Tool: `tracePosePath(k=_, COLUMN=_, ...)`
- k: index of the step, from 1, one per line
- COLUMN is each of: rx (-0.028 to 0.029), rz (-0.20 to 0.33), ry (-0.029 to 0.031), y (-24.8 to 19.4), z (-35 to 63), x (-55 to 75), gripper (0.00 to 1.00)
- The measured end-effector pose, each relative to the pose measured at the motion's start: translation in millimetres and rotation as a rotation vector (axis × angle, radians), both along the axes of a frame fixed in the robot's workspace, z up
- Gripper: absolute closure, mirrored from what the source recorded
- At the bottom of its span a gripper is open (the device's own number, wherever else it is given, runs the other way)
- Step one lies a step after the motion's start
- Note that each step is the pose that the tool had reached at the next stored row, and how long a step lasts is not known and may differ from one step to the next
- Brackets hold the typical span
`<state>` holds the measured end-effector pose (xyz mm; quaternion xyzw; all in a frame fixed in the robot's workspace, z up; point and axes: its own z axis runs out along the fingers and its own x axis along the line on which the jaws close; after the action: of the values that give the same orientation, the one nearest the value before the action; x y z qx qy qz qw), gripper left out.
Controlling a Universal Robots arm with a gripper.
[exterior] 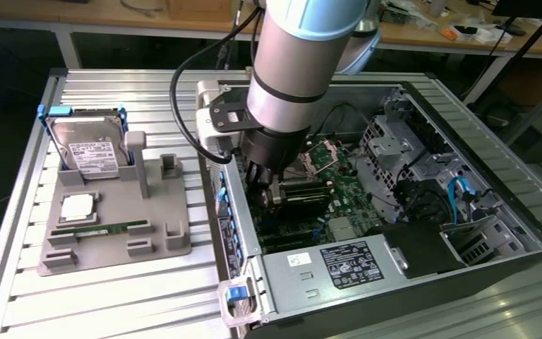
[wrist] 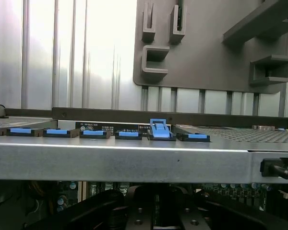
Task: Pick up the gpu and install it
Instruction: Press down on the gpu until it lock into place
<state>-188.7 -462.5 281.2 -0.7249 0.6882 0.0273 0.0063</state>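
The gripper [exterior: 273,192] is seen inside the open computer case [exterior: 497,212], closed narrowly on the gpu [exterior: 301,192], which is held just above the motherboard [exterior: 346,176]. A misaligned edge could be jammed against the slot. Beyond the case, the grey holder tray [exterior: 111,244] is seen.

A lab: wooden workbenches [exterior: 158,18], slatted aluminium table [exterior: 111,311].

I can't read any text: the white label on the hard drive [exterior: 90,154] and the power supply [exterior: 346,272] sticker show print too small to make out.
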Motion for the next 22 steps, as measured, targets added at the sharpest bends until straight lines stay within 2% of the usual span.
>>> tracePosePath(k=22, rx=0.0, rz=0.0, ry=0.0, y=0.0, z=-5.0, x=0.0, gripper=0.84)
